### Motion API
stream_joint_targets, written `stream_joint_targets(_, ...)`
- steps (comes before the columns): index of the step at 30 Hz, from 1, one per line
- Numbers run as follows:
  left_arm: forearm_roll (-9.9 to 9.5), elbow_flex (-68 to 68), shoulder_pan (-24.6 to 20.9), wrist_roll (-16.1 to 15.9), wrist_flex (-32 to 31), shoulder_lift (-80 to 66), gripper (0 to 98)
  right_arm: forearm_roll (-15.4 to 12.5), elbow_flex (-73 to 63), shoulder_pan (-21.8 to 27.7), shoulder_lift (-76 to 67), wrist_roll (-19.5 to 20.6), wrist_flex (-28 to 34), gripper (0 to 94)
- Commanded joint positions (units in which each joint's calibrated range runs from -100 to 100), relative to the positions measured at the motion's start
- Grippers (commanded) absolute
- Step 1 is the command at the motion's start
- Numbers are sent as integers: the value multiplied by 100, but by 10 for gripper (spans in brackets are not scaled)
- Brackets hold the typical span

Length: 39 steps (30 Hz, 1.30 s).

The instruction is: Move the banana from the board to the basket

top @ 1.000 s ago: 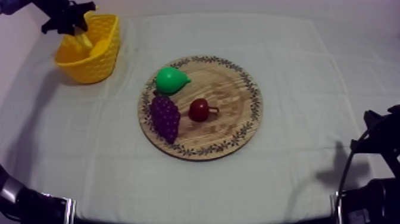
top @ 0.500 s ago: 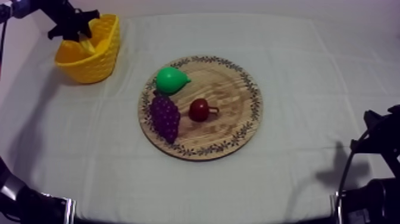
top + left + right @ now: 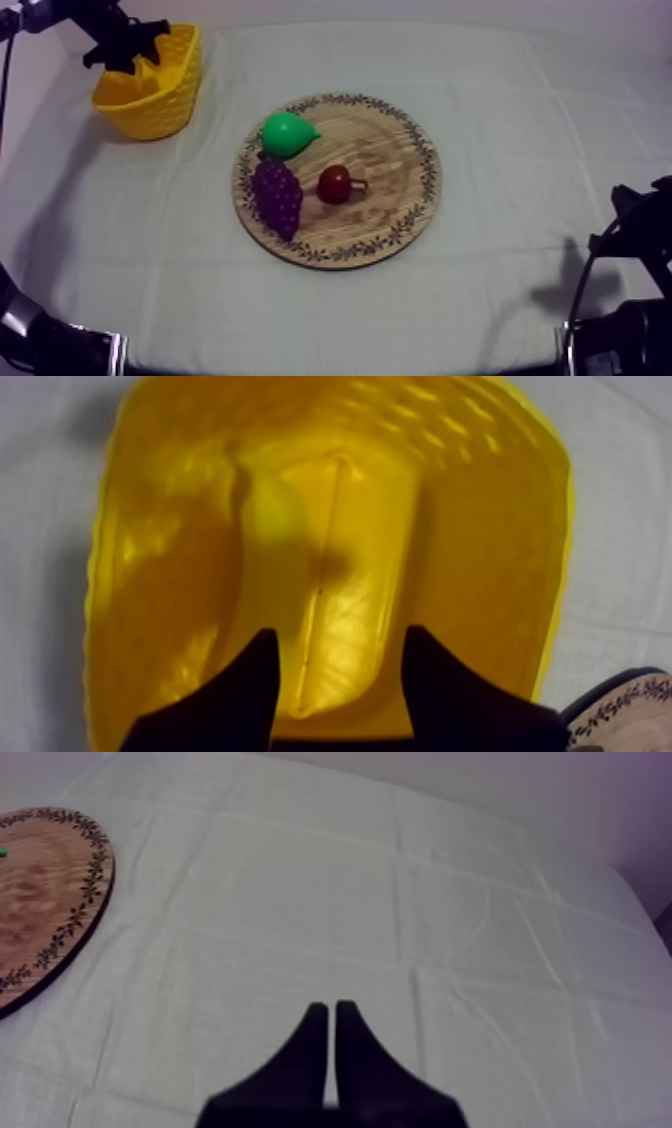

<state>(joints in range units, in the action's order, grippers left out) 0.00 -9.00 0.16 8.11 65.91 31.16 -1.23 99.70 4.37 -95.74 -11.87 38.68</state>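
— So, what's new with the left gripper?
— A second ago it hung low in the mouth of the yellow basket with the banana at its tips. Now it has moved a little lower. In the left wrist view its fingers are apart with nothing between them, and the banana lies below them on the basket's floor
— Then the drop is made?
— I'd judge so. The wooden board carries just the pear, the bunch of grapes and the small red fruit. As I read it, all that's left is for the arm to draw clear of the basket
— How does the banana lie?
— Flat, with its long axis running from the wall nearest the fingers toward the far wall, roughly in line with the gap between them. A ridge shows along its length. Which end is the stem I cannot tell
— And the right gripper?
— It sits over bare worktop, well off to the side of the board, fingers together in a narrow wedge and holding nothing
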Motion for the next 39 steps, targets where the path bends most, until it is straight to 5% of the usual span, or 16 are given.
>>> stream_joint_targets(1,-1,6,2,-1,0,-34,441,-1,-3,0,-2,-2,-5,4)
stream_joint_targets(22,25,1550,-93,-79,19,-2774,40,-1,-3,0,-2,-2,-5,4)
stream_joint_targets(39,-1,6293,-312,-417,-1059,-8307,2,-1,-3,0,-2,-5,-5,4)
